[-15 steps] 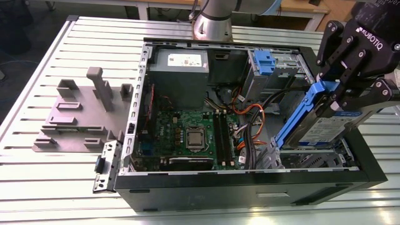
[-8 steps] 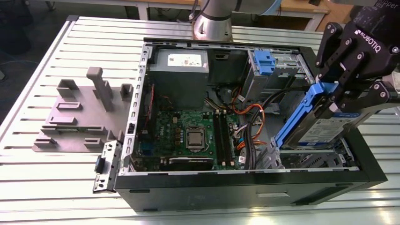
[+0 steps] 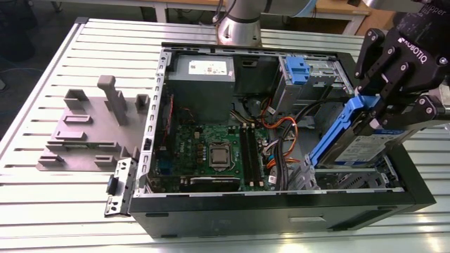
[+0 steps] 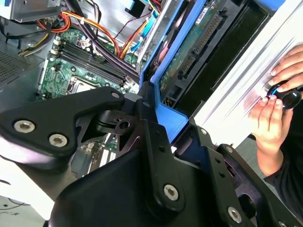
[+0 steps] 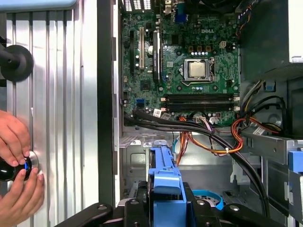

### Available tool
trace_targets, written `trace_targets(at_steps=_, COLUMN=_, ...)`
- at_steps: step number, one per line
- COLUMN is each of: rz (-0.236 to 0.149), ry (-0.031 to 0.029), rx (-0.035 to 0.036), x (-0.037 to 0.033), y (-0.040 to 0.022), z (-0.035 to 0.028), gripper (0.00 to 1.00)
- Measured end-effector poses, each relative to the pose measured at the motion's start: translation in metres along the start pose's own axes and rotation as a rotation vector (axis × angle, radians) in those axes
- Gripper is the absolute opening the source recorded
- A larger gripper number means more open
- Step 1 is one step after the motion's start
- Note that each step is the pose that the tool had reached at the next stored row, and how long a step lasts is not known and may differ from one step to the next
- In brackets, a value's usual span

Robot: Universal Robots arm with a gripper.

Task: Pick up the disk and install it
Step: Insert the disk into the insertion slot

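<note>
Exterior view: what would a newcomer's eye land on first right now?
The black pincer, shut on the blue-railed disk, holds it tilted at the end of the open computer case on the exterior view's right. Inside lies the bare green motherboard. In the first wrist view, a person's hands grip a black knob beside the case.

The gripper (image 3: 385, 113) covers the upper end of the disk (image 3: 362, 147); a person's hand (image 5: 13, 137) is cut off at the frame edge.
</note>
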State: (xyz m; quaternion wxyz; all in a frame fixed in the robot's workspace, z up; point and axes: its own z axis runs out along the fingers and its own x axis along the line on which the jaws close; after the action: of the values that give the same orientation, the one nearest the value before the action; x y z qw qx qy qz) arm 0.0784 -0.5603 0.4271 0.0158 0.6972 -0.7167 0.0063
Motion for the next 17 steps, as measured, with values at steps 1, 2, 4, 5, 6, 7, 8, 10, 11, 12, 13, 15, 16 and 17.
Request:
trace_targets(at_steps=1, rz=0.000, ry=0.0000, rx=0.0000, x=0.0003, y=-0.0001, z=0.0004, gripper=0.36)
trace_targets(at_steps=2, rz=0.001, ry=0.0000, rx=0.0000, x=0.0006, y=-0.0001, z=0.0009, gripper=0.36)
trace_targets(at_steps=4, rz=0.002, ry=-0.0001, rx=0.0000, x=0.0011, y=-0.0002, z=0.0016, gripper=0.36)
trace_targets(at_steps=5, rz=0.002, ry=-0.0001, rx=0.0000, x=0.0014, y=-0.0003, z=0.0020, gripper=0.36)
trace_targets(at_steps=6, rz=0.002, ry=0.0000, rx=0.0000, x=0.0016, y=-0.0004, z=0.0023, gripper=0.36)
trace_targets(at_steps=7, rz=0.003, ry=-0.0001, rx=-0.0001, x=0.0018, y=-0.0004, z=0.0027, gripper=0.36)
trace_targets(at_steps=8, rz=0.003, ry=0.0000, rx=-0.0001, x=0.0020, y=-0.0005, z=0.0029, gripper=0.36)
trace_targets(at_steps=10, rz=0.003, ry=0.0000, rx=-0.0001, x=0.0023, y=-0.0006, z=0.0036, gripper=0.36)
trace_targets(at_steps=11, rz=0.004, ry=-0.0002, rx=-0.0001, x=0.0025, y=-0.0006, z=0.0042, gripper=0.36)
trace_targets(at_steps=12, rz=0.003, ry=-0.0003, rx=-0.0001, x=0.0027, y=-0.0006, z=0.0048, gripper=0.36)
trace_targets(at_steps=13, rz=0.003, ry=-0.0002, rx=-0.0001, x=0.0029, y=-0.0006, z=0.0054, gripper=0.36)
trace_targets(at_steps=15, rz=0.003, ry=-0.0001, rx=-0.0001, x=0.0031, y=-0.0007, z=0.0069, gripper=0.36)
trace_targets(at_steps=16, rz=0.003, ry=-0.0001, rx=-0.0001, x=0.0033, y=-0.0007, z=0.0076, gripper=0.36)
trace_targets(at_steps=17, rz=0.003, ry=-0.0001, rx=-0.0001, x=0.0034, y=-0.0007, z=0.0084, gripper=0.36)
